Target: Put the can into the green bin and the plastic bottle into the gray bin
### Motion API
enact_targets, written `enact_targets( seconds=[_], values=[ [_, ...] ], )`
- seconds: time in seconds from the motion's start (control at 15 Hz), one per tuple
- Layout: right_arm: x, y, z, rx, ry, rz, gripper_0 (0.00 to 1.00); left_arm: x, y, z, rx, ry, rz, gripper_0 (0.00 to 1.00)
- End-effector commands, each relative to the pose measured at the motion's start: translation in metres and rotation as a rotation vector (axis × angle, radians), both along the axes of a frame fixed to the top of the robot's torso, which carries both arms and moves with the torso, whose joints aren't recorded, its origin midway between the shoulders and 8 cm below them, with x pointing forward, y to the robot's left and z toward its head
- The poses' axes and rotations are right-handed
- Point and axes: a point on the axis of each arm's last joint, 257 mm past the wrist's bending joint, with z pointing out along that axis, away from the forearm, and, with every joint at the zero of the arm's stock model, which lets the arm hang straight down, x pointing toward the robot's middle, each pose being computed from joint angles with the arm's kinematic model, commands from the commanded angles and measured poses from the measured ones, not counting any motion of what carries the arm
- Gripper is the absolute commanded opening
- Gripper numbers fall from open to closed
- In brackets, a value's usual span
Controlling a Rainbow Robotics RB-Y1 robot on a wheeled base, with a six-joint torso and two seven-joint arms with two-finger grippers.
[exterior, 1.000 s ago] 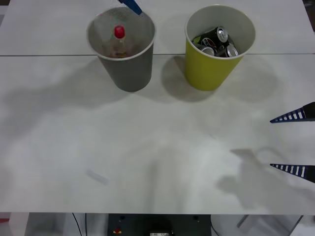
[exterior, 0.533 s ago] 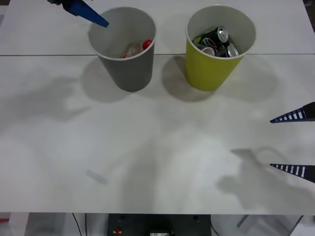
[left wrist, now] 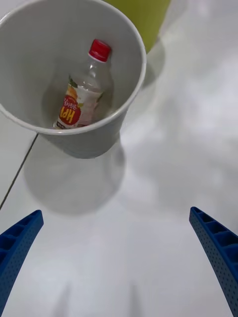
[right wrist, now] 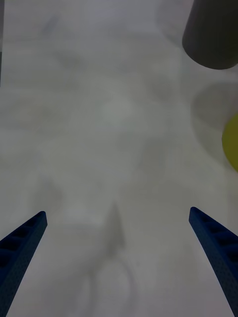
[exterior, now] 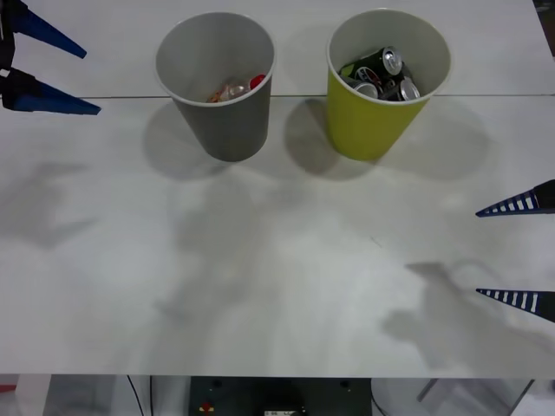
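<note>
Bottle and cans look to be in their bins already, so I think the job is nearly done or all done. Nothing is lying loose on the white table [exterior: 277, 286] for the arms to pick up.

Closest to the robot, the right gripper [exterior: 519, 254] waits low at the right side of the table. Its two blue fingers are spread wide and hold nothing.

Farther back stand two tall bins, side by side but not touching. The gray bin [exterior: 217, 126] is on the left. One plastic bottle [left wrist: 82, 96] with a red cap lies leaning inside it, cap up against the wall. The green bin [exterior: 375, 126] is on the right. I can count about three dark cans [exterior: 381, 74] piled inside it, though some may be hidden under the others.

Farthest back, at the left edge, the left gripper [exterior: 48, 74] hangs in the air beside the gray bin. Its fingers are spread apart too, and it carries nothing.

So that makes two bins, one bottle, about three cans, and two empty grippers.
</note>
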Motion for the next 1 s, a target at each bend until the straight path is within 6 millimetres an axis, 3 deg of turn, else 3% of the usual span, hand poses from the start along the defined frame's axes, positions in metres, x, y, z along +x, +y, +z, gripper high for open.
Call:
enact_targets(
  seconds=[0.07,0.47,1.0],
  values=[
    [0.0,0.0,0.0,0.0,0.0,0.0,1.0,-0.023,0.018,-0.028,0.11,-0.041,-0.081,1.0],
    [0.0,0.0,0.0,0.0,0.0,0.0,1.0,-0.06,0.032,-0.071,0.262,-0.065,-0.198,1.0],
    [0.0,0.0,0.0,0.0,0.0,0.0,1.0,-0.101,-0.008,-0.096,0.055,-0.131,-0.249,1.0]
  ],
)
